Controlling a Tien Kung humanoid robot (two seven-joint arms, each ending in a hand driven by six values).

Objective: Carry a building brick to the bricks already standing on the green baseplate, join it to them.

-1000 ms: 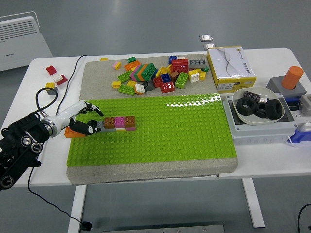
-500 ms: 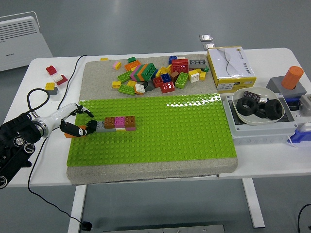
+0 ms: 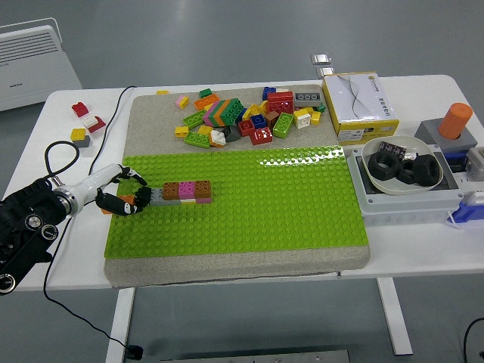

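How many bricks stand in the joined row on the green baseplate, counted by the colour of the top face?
Grey brick: 1
Brown bricks: 2
Pink brick: 1
Total: 4 tops in the row. Another layer lies beneath the brown and pink ones.

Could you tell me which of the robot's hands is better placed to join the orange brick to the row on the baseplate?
Left: the left hand is over the orange brick beside the brick row; no right hand is visible.
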